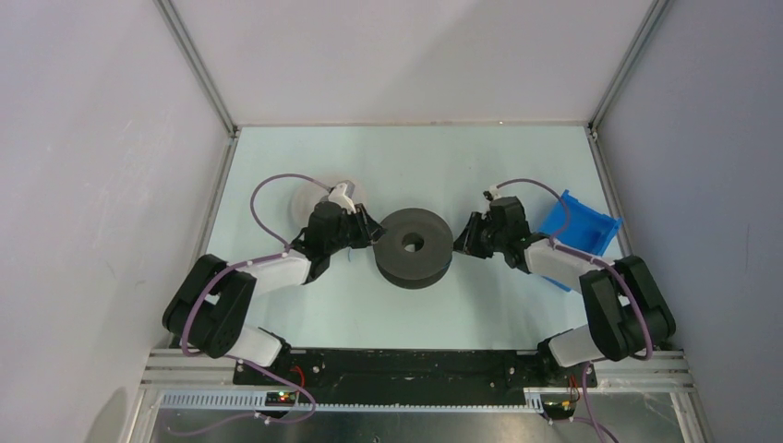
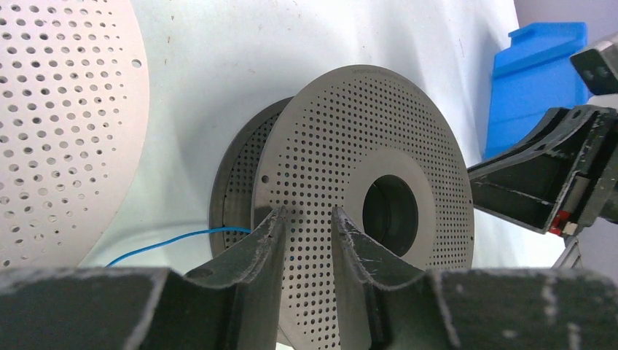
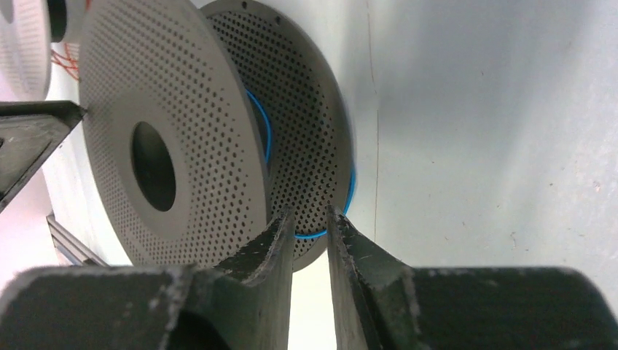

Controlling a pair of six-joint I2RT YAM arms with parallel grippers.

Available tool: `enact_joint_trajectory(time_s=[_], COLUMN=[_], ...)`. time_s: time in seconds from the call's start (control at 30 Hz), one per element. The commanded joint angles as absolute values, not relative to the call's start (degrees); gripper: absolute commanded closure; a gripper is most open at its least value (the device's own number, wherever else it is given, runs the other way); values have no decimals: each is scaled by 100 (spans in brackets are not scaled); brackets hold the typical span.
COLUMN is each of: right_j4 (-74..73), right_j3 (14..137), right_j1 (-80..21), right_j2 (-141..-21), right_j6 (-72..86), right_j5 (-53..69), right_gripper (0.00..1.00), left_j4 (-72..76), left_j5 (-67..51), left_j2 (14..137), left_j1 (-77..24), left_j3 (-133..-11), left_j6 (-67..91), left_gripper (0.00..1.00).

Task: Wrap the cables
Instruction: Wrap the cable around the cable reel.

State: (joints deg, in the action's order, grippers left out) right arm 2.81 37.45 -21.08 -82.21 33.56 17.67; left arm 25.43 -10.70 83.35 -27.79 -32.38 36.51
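Note:
A dark grey perforated spool lies flat in the middle of the table. The blue cable trails from between its flanges toward the left. On the right side the blue cable circles the core and hangs round the lower flange's rim. My left gripper is open, its fingers straddling the near edge of the top flange. My right gripper is open too, with the blue loop crossing just beyond its fingertips and not pinched. The reddish cable shows by a white spool.
The white perforated spool lies just behind the left gripper. A blue bin sits at the right behind the right arm, whose gripper is at the grey spool's right edge. Grey walls enclose the table.

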Motion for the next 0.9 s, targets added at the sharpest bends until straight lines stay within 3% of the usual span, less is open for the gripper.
enact_joint_trajectory(time_s=[0.0, 0.53, 0.7, 0.87], right_j4=[456, 1003, 980, 574], right_j3=[3693, 3691, 3691, 3691], right_j1=[-2342, -2397, -2399, -2259], right_j2=[-8411, -9394, -9483, -9274], right_j6=[3969, 4299, 4287, 3891], right_j5=[1125, 1118, 1097, 692], right_gripper=[73, 75, 83, 83], left_j4=[2268, 2268, 2267, 2226], left_j5=[-1044, -970, -961, -889], left_j2=[8375, 8189, 8192, 8085], left_j1=[-2846, -2839, -2839, -2839], left_j3=[-3319, -3165, -3142, -3068], left_j6=[3564, 3516, 3511, 3479], left_gripper=[66, 66, 66, 66])
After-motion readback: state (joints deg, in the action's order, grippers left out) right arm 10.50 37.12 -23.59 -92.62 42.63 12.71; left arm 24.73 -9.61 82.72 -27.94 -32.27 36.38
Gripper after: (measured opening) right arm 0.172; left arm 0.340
